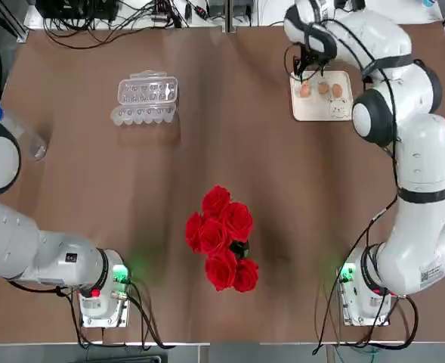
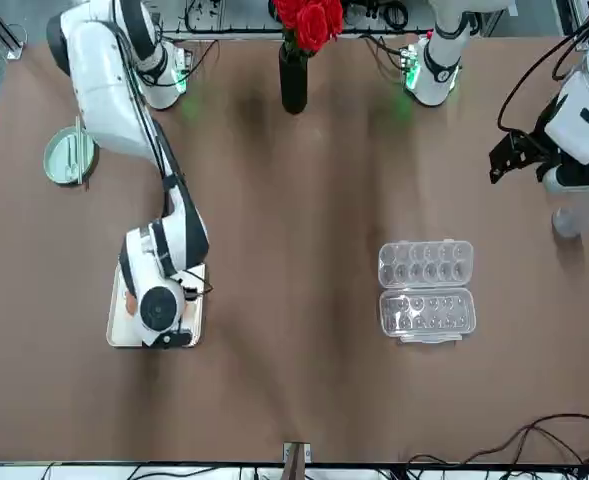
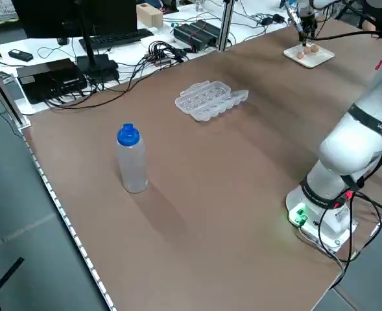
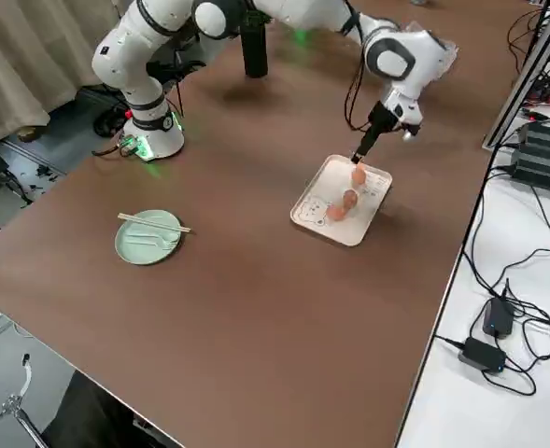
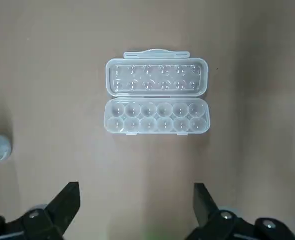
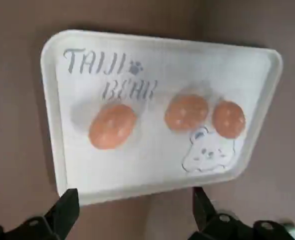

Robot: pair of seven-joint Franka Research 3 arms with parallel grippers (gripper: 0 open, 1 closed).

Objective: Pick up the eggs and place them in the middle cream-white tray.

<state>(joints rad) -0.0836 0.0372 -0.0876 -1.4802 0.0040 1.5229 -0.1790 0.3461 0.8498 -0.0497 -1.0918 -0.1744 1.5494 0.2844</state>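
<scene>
Three light-brown eggs (image 6: 112, 126) (image 6: 186, 112) (image 6: 229, 119) lie in the cream-white tray (image 6: 152, 60), which has a bear drawing in one corner. In the top view the tray (image 1: 317, 112) sits at the far right of the table with the eggs (image 1: 305, 90) in a row. My right gripper (image 6: 134, 210) hangs open just above the tray's far-left end, over the leftmost egg (image 4: 359, 175), with nothing between its fingers. My left gripper (image 5: 136, 205) is open and empty, raised at the table's left side, looking down on the clear egg carton (image 5: 156, 97).
The open clear carton (image 1: 144, 99) lies at the back left. A vase of red roses (image 1: 222, 238) stands near the front centre. A blue-capped bottle (image 3: 132, 159) stands at the left edge. A pale green plate with chopsticks (image 4: 148, 235) sits off to the right.
</scene>
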